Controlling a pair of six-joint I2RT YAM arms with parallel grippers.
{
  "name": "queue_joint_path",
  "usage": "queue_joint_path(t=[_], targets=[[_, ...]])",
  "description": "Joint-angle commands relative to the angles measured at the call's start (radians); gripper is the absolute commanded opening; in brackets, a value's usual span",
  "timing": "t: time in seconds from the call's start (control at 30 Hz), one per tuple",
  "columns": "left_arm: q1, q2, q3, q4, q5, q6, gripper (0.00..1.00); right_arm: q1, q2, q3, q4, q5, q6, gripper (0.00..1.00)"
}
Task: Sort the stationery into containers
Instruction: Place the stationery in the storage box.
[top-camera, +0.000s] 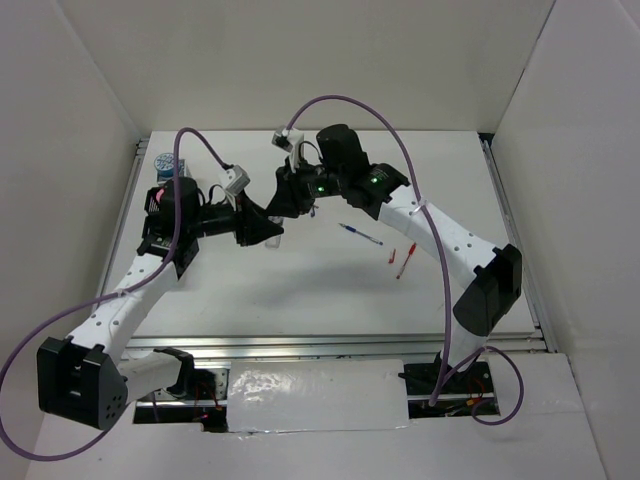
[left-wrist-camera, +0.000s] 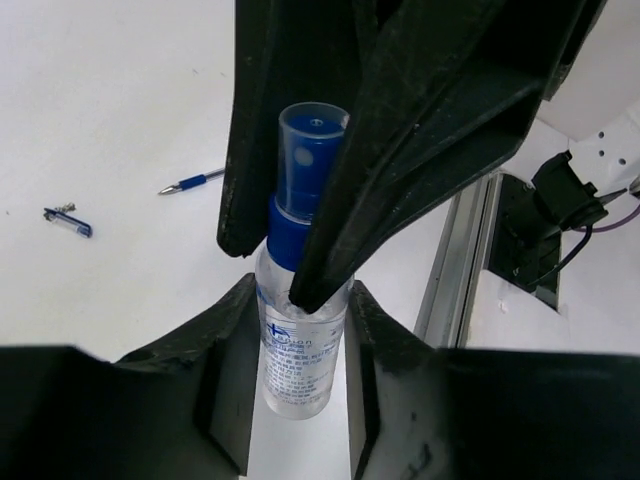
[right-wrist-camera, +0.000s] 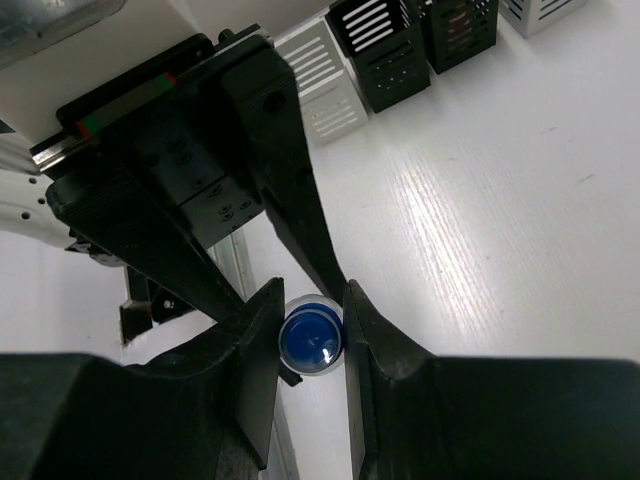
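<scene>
A tiny clear bottle (left-wrist-camera: 295, 350) with a blue cap (right-wrist-camera: 312, 340) hangs in the air between both arms, above the table's middle. My right gripper (right-wrist-camera: 312, 318) is shut on its cap end from above. My left gripper (left-wrist-camera: 300, 300) has its two pads against the sides of the bottle's clear body. In the top view the two grippers, left (top-camera: 268, 232) and right (top-camera: 290, 205), meet and partly hide the bottle. A blue pen (top-camera: 360, 234), a red pen (top-camera: 405, 261) and a short red piece (top-camera: 391, 256) lie on the table to the right.
A row of containers stands by the table's left edge: a white slotted box (right-wrist-camera: 325, 85), a black slotted box (right-wrist-camera: 385, 50), a black mesh box (right-wrist-camera: 460, 25) and another white one (right-wrist-camera: 540, 10). A round blue-white tin (top-camera: 165, 162) sits at the far left corner. A small blue piece (left-wrist-camera: 68, 220) lies near the pen.
</scene>
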Motion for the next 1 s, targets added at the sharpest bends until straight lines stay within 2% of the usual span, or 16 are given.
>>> queue_joint_path(t=[0.0, 0.07, 0.1, 0.17, 0.2, 0.3, 0.43, 0.47, 0.57, 0.63, 0.73, 0.83, 0.97], targets=[[0.005, -0.013, 0.006, 0.039, -0.034, 0.018, 0.35, 0.030, -0.002, 0.056, -0.010, -0.033, 0.010, 0.10], [0.005, -0.017, 0.003, 0.022, -0.049, 0.015, 0.21, 0.029, -0.003, 0.059, -0.012, -0.029, 0.014, 0.24], [0.006, -0.019, 0.000, 0.013, -0.062, 0.004, 0.11, 0.026, -0.005, 0.059, -0.012, -0.024, 0.019, 0.48], [0.020, -0.027, -0.012, -0.003, -0.099, -0.025, 0.05, 0.019, -0.011, 0.063, -0.006, 0.005, 0.031, 0.64], [0.044, -0.039, -0.031, -0.006, -0.108, -0.055, 0.02, 0.016, -0.013, 0.068, -0.007, 0.014, 0.034, 0.76], [0.127, -0.094, -0.093, 0.028, -0.138, -0.141, 0.00, -0.023, -0.030, 0.083, 0.007, 0.034, 0.054, 0.80], [0.224, -0.171, -0.135, 0.023, -0.186, -0.168, 0.00, -0.106, -0.053, 0.125, 0.017, 0.025, 0.088, 0.81], [0.305, -0.201, -0.138, 0.019, -0.213, -0.168, 0.00, -0.140, -0.062, 0.140, 0.016, 0.023, 0.088, 0.81], [0.408, -0.254, -0.155, 0.025, -0.290, -0.162, 0.00, -0.204, -0.088, 0.129, 0.017, 0.011, 0.091, 0.81], [0.514, -0.269, -0.172, 0.049, -0.327, -0.145, 0.00, -0.234, -0.100, 0.105, 0.025, -0.009, 0.105, 0.81], [0.682, -0.243, -0.196, 0.114, -0.335, -0.103, 0.00, -0.272, -0.128, 0.031, 0.028, -0.035, 0.115, 0.80], [0.776, -0.185, -0.206, 0.175, -0.300, -0.070, 0.00, -0.290, -0.140, -0.010, 0.030, -0.043, 0.122, 0.80], [0.859, -0.091, -0.210, 0.322, -0.215, -0.097, 0.00, -0.292, -0.149, -0.046, 0.042, -0.050, 0.134, 0.79]])
